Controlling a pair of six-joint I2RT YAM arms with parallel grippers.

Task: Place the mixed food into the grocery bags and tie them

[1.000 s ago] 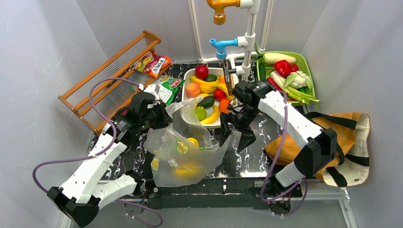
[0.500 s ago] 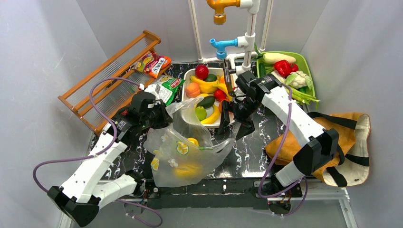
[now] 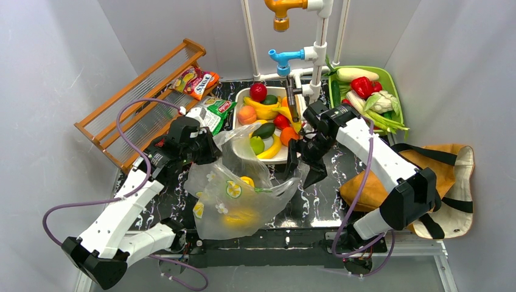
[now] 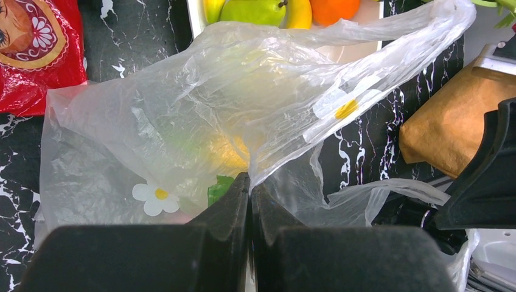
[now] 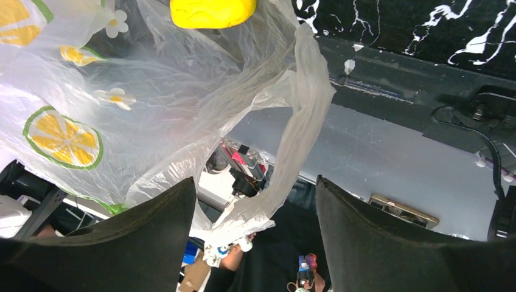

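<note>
The clear plastic bag [image 3: 237,198], printed with lemon slices and white flowers, lies in the middle of the table with yellow toy fruit [image 3: 246,180] inside. My left gripper [image 3: 210,152] is shut on the bag's left rim, and the film is pinched between its fingers in the left wrist view [image 4: 250,185]. My right gripper [image 3: 303,169] is open just right of the bag. Its wrist view shows the gripper [image 5: 255,188] with the bag's loose handle strip [image 5: 304,121] hanging between the open fingers, not gripped. The tan tote [image 3: 438,176] lies at the right. More fruit sits in the white tray [image 3: 243,97].
A green tray [image 3: 392,91] of vegetables stands at the back right. Snack packets [image 3: 196,81] and a green packet [image 3: 216,112] lie by the wooden rack [image 3: 140,103]. White pipes with taps [image 3: 316,48] rise behind the white tray. A red packet [image 4: 36,55] lies beside the bag.
My right gripper moved slightly toward the white tray and began to close beside the bag's handle, still wide open. My left gripper has held the bag still.
</note>
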